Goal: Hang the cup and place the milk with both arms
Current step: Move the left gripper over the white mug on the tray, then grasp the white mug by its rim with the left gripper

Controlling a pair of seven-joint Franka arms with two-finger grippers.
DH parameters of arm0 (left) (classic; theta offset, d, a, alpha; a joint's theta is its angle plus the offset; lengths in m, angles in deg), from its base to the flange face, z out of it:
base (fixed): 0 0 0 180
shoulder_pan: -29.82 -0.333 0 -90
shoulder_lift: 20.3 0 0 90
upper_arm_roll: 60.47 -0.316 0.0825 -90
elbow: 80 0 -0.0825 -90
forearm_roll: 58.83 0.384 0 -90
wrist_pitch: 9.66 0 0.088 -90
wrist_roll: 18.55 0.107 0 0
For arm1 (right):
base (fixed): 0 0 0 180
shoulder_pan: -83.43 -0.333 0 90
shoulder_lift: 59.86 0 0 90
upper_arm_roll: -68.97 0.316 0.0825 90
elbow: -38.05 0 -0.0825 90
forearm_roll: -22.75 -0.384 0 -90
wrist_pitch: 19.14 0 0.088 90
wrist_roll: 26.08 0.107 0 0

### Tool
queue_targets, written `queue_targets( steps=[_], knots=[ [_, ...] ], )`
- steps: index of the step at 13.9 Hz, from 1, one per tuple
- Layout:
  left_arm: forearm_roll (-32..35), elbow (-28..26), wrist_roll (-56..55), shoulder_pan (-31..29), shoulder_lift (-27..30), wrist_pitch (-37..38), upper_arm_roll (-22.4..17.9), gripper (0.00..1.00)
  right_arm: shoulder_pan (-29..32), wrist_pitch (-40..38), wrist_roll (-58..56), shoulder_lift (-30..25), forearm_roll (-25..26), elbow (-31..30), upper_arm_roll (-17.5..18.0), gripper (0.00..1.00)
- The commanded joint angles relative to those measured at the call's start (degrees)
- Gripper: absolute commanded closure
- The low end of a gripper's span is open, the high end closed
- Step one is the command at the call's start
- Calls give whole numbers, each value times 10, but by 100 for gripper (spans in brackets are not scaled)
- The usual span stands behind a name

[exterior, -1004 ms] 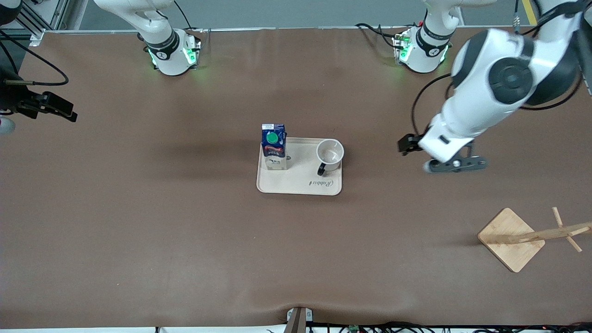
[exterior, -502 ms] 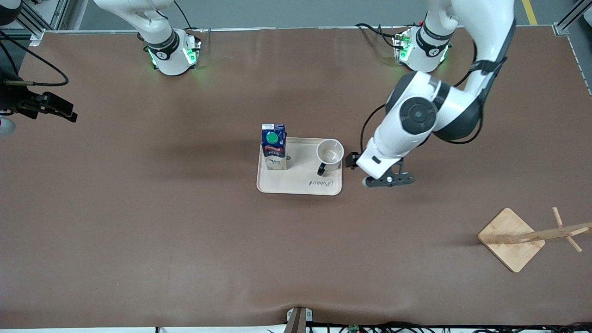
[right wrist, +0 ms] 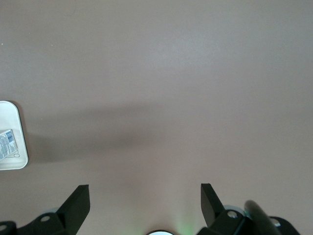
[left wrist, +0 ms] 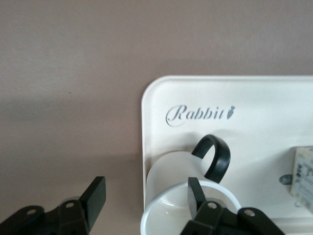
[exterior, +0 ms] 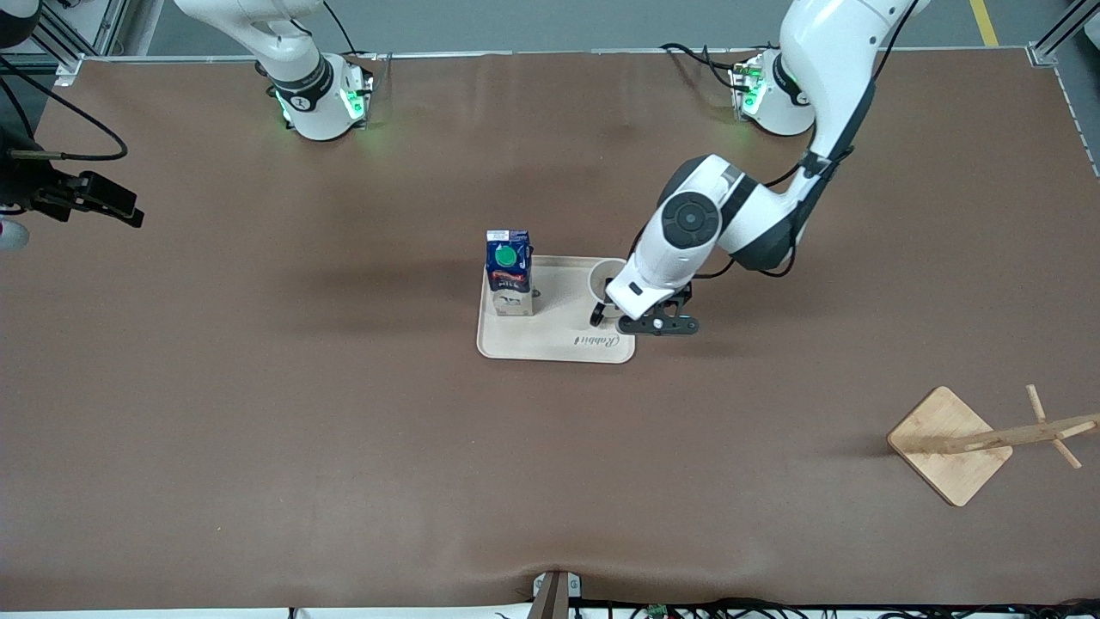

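Note:
The white cup (exterior: 601, 277) stands on the cream tray (exterior: 557, 346), at the tray's edge toward the left arm's end, partly hidden by the left wrist. Its black handle (left wrist: 214, 154) points toward the front camera. My left gripper (left wrist: 145, 192) is open and low at the cup (left wrist: 176, 174): one finger (left wrist: 194, 192) is over the cup's mouth, the other (left wrist: 94, 197) is outside it over the table. It also shows in the front view (exterior: 612, 311). The milk (exterior: 509, 273) stands upright on the tray's other end. My right gripper (right wrist: 145, 196) is open and empty over bare table.
A wooden rack (exterior: 950, 443) with pegs stands on a square base near the left arm's end, nearer the front camera than the tray. The black thing (exterior: 86, 198) with cables at the right arm's end is my right gripper and wrist, held above the table. The tray's corner (right wrist: 14, 161) shows in the right wrist view.
The left arm has swung from the left arm's end of the table to the tray, bringing its open gripper down at the cup. The cup, the milk and the right arm have not moved.

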Motion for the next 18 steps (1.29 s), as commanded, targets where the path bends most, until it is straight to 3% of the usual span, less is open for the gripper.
queue_targets(
  steps=[1,2,5,6,8,12,15,18],
  knots=[
    [18,-11,-2,17,0,-8,-1,27,10,-7,-6,15,-6,15,6,0],
    [18,-12,4,18,-1,-8,-1,30,7,-8,-7,18,-6,18,7,0],
    [18,-11,55,21,-7,-8,-1,55,5,-8,-6,20,-5,24,7,0],
    [18,-11,70,21,-8,-8,-1,65,3,-8,-6,21,-5,23,8,0],
    [18,-9,96,21,-11,-8,-1,97,3,-9,-6,38,-5,21,8,0],
    [18,-2,95,21,-10,-7,-2,100,4,-30,-3,67,-5,21,9,0],
    [18,-1,93,11,23,6,-6,100,-2,-31,1,67,-6,20,9,0],
    [13,52,93,-26,59,83,-5,100,-10,-51,4,67,-6,21,10,0]
  ],
)
